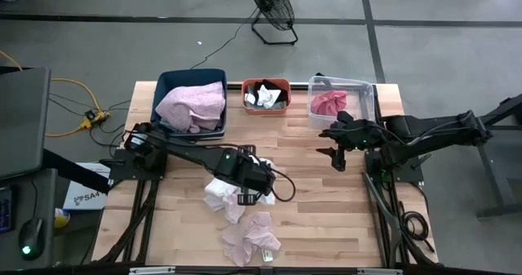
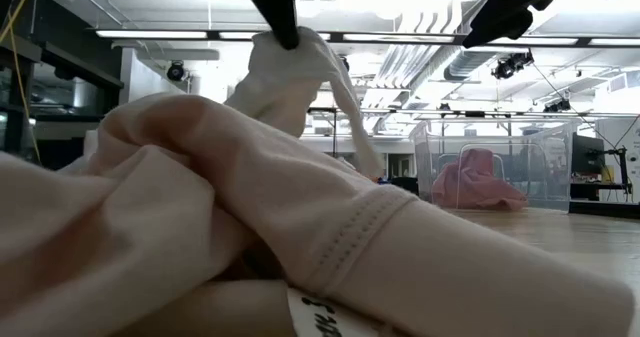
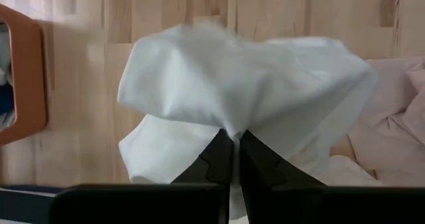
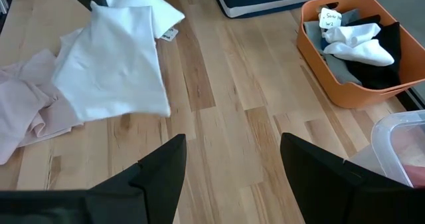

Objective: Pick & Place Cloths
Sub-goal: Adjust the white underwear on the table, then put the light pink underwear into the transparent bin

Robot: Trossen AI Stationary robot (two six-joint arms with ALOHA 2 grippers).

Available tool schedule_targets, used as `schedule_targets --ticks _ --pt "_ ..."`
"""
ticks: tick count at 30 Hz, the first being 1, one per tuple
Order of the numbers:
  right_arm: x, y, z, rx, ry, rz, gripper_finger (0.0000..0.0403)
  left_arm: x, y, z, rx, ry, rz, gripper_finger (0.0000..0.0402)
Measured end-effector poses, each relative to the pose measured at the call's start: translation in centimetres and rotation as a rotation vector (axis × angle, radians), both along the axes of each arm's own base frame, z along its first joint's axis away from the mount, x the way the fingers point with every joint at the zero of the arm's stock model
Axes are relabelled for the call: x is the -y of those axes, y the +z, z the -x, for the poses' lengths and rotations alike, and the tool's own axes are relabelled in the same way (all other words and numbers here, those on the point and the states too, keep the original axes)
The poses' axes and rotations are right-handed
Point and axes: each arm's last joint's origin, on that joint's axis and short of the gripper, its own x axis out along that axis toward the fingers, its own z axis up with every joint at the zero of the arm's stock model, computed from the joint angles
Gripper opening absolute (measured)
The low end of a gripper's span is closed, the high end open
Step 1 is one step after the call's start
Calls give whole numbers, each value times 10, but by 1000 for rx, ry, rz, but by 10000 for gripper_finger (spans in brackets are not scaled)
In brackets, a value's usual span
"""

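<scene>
A white cloth (image 3: 239, 84) hangs from my left gripper (image 3: 234, 147), which is shut on it above the middle of the table (image 1: 245, 195). The low view shows it dangling from the dark fingers (image 2: 285, 27). A pale pink cloth (image 1: 251, 238) lies crumpled on the table toward the near edge, beside the white one (image 4: 113, 71), and fills the foreground of the low view (image 2: 200, 197). My right gripper (image 4: 232, 164) waits open at the table's right side (image 1: 338, 157), with nothing between its fingers. My left gripper pinches a gathered fold of the white cloth (image 3: 231, 132) between its two shut fingers, coming from above and slanting down. The cloth drapes slack below and around the fingertips. The pink cloth hides its lower end, so I cannot tell whether it touches the table.
Three bins line the far edge: a blue bin (image 1: 167, 83) holding a pink cloth, an orange bin (image 1: 266, 83) with black and white cloths, and a clear bin (image 1: 367, 91) with a pink cloth. Bare wood lies between the two arms.
</scene>
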Motion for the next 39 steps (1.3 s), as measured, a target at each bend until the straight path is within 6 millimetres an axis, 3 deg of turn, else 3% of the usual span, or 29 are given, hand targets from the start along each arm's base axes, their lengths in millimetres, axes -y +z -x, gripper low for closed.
schedule_targets --ticks 9,17,23,27,34,39 --pt "0 0 0 0 0 0 236 -1 -24 0 -24 39 -20 17" --pt "0 0 0 0 0 0 236 -3 -30 3 -46 80 -58 134" --pt "0 0 0 0 0 0 236 0 -33 11 -137 151 72 210" --pt "0 -8 0 -20 0 1 236 14 -37 13 -176 129 177 229" --pt "-1 -29 -1 -56 31 -28 236 57 -45 24 -209 -118 134 232" --pt "-2 -30 -2 -43 32 -45 236 72 -49 28 -218 -165 128 232"
